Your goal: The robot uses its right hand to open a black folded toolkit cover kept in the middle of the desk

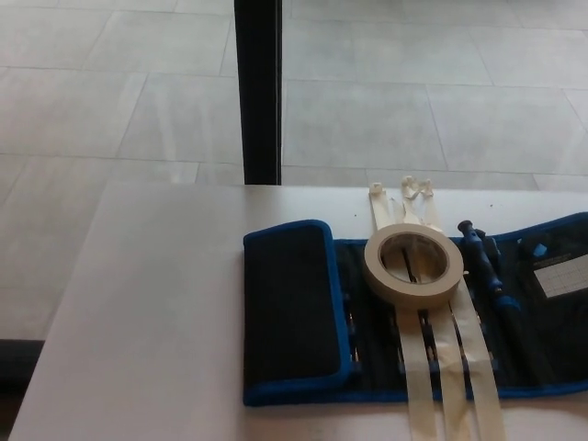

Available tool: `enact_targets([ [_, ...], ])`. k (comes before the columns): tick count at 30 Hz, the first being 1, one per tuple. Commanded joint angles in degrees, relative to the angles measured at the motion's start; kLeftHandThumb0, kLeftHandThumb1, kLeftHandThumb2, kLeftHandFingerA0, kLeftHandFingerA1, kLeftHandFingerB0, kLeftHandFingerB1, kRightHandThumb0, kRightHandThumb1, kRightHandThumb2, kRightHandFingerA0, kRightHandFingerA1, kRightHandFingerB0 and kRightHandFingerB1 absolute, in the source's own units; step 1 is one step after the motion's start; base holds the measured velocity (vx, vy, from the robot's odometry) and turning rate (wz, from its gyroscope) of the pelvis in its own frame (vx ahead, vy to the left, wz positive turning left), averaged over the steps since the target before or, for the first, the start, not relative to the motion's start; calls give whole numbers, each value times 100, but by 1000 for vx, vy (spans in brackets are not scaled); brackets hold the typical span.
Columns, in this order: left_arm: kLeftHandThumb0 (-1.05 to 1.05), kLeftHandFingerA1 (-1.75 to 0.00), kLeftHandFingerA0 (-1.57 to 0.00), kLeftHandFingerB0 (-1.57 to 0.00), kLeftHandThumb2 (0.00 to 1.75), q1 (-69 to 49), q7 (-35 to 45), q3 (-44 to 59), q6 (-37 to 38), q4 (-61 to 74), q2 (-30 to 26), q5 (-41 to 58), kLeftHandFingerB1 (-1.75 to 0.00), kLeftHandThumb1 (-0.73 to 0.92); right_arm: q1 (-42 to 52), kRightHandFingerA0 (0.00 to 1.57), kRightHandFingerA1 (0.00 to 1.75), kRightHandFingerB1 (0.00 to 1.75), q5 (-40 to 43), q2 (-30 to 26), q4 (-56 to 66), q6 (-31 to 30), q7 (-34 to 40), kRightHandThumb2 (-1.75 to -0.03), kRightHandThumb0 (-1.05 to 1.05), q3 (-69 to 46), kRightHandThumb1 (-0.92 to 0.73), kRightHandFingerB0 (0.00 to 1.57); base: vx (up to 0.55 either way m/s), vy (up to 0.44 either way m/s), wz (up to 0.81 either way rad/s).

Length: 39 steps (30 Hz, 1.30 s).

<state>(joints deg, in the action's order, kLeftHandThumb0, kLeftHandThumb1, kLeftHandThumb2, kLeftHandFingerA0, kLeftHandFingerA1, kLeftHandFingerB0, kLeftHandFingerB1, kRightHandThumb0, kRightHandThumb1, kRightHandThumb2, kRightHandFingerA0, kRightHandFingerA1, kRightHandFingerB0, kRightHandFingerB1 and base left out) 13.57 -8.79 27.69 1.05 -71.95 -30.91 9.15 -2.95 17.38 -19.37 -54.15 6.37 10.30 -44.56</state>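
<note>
Fingers of neither hand are in view. The toolkit cover (413, 317) lies mostly unrolled along the worktop's (147, 312) far edge; one folded flap (289, 308) remains to open, seemingly.

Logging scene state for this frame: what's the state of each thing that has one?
toolkit cover: mostly unfolded flat on the desk, left flap still folded over.
tape roll: lying flat on the opened cover.
tape strips: stuck lengthwise across the cover.
blue-handled tool: lying on the cover, right of the roll.
Left hand, right hand: not in view.
</note>
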Motion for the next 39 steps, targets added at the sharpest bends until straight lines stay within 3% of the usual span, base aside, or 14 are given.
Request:
enact_targets([
  [1,-104,-144,-26,-32,133,-57,52,8,-19,-3,-100,76,-144,38,94,76,96,62,131,27,211,55,79,-59,-47,82,-66,62,0,0,0],
  [2,-105,-116,-42,-36,139,-15,-20,-26,-83,40,-88,53,-113,42,57,75,96,63,104,-1,73,149,90,-58,-48,110,-66,64,0,0,0],
  [4,-104,-146,-27,-28,133,-38,2,-87,-53,50,-97,4,-142,40,85,76,92,64,23,-24,55,159,133,-58,-49,198,-66,64,0,0,0],
  [8,-105,-115,-38,-38,140,-14,29,-36,16,-3,-79,108,-115,40,123,80,96,59,65,-12,217,66,205,-59,-46,254,-66,63,0,0,0],
  [9,-105,-150,-31,-34,134,-67,-11,-72,42,-6,-64,64,-147,38,126,81,99,60,110,-18,193,105,175,-58,-45,231,-65,65,0,0,0],
  [13,-105,-154,-35,-36,133,-125,-10,-90,73,-7,-65,54,-148,40,140,76,99,61,205,-4,172,154,36,-58,-47,212,-66,64,0,0,0],
  [18,-100,-106,-19,-22,132,-108,95,-316,-99,23,-156,-94,-105,23,316,75,101,64,204,124,383,291,-2,-58,-52,282,-64,65,0,0,0],
  [19,-105,-143,-35,-36,134,-91,163,-327,-82,4,-155,-74,-143,33,271,79,102,61,207,112,408,248,60,-58,-51,285,-63,66,0,0,0],
  [21,-97,-107,-29,-19,127,-81,155,-374,-95,-21,-155,-72,-100,16,159,81,91,57,231,19,204,257,29,-59,-50,274,-64,67,0,0,0],
  [24,-105,-130,-53,-39,143,-164,154,-374,-78,-14,-152,-25,-119,34,135,78,95,57,242,2,178,290,-23,-58,-50,282,-64,64,0,0,0],
  [25,-105,-113,-31,-17,132,-158,162,-375,-84,-25,-168,-18,-104,16,126,78,96,58,289,32,251,265,-27,-58,-51,257,-63,64,0,0,0],
  [28,-105,-111,-25,-32,133,-132,172,-361,-145,-31,-173,10,-112,16,118,78,86,57,338,54,471,222,45,-58,-49,220,-64,65,0,0,0],
  [29,-105,-120,-46,-49,141,-129,185,-369,-142,-42,-174,2,-120,36,81,79,81,52,361,31,478,202,56,-59,-49,200,-64,62,0,0,0],
  [39,-105,-147,-26,-32,117,-125,243,-94,122,85,-59,253,-148,42,-53,75,85,54,334,-46,358,328,106,-60,-54,204,-60,55,0,0,0],
])
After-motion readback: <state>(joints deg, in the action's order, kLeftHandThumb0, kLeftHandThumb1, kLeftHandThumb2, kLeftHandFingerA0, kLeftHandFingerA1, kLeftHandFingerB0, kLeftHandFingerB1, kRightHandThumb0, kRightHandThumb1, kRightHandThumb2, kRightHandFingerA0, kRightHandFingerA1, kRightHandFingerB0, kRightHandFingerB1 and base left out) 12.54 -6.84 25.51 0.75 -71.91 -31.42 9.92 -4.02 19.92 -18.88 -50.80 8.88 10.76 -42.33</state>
